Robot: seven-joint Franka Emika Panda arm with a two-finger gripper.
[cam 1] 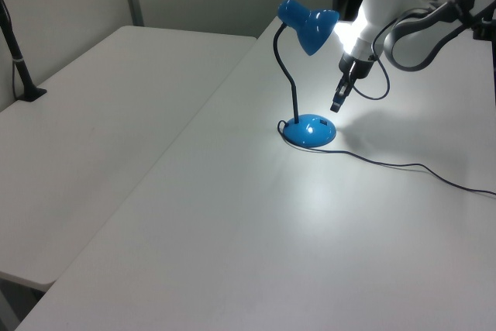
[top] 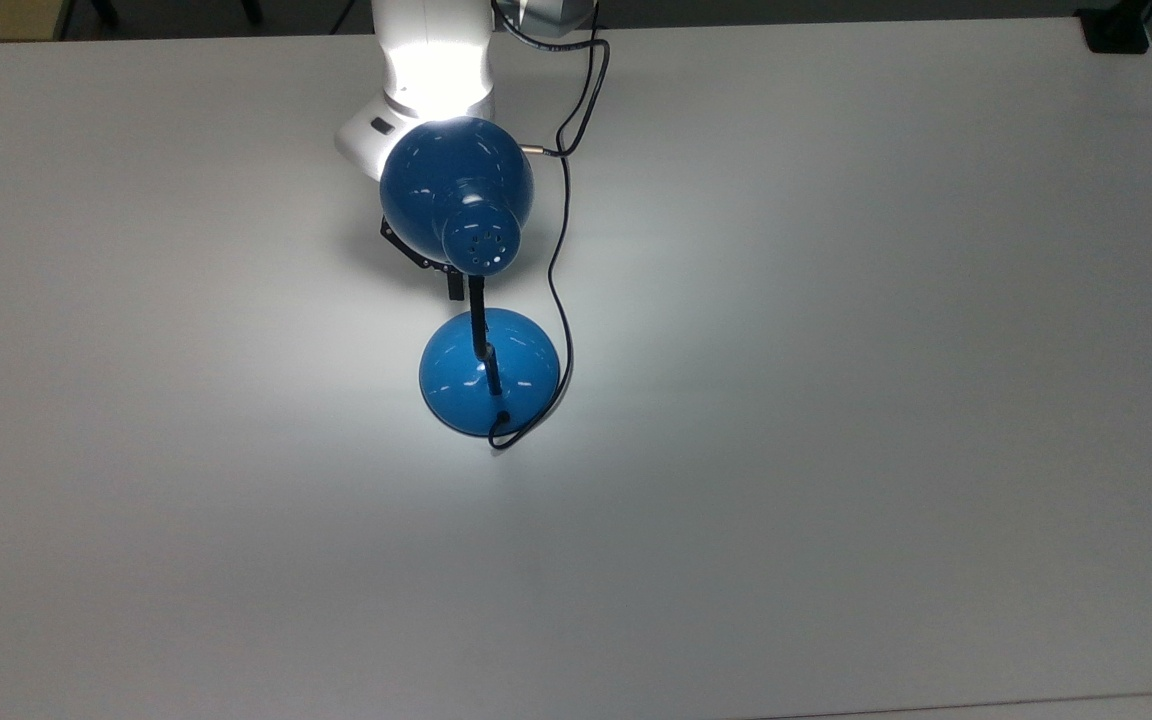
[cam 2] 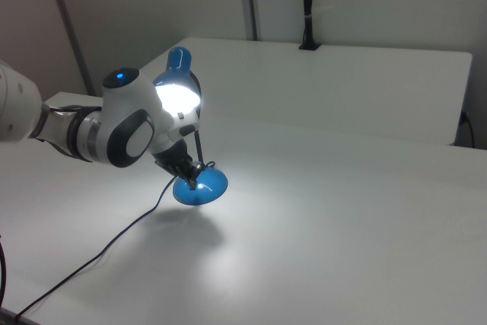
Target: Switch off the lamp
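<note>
The blue lamp stands on the white table (top: 836, 400) and is lit, casting a bright pool around it. Its domed base (top: 489, 372) (cam 1: 310, 130) (cam 2: 201, 187) carries a thin black stem up to the bell-shaped shade (top: 456, 190) (cam 1: 309, 27) (cam 2: 181, 89). A black cord (top: 561, 250) (cam 1: 403, 167) runs off from the base. My gripper (cam 1: 336, 105) (top: 455, 286) (cam 2: 190, 176) hangs tilted under the shade, just above and beside the base, apart from it. It is shut with nothing in it. The shade hides most of the hand in the top view.
A second white table (cam 1: 101, 106) adjoins on the left view's left, with a black clamped post (cam 1: 19, 63) at its edge. A black block (top: 1116, 30) sits at the top view's upper right corner. The cord trails across the table toward the left view's right.
</note>
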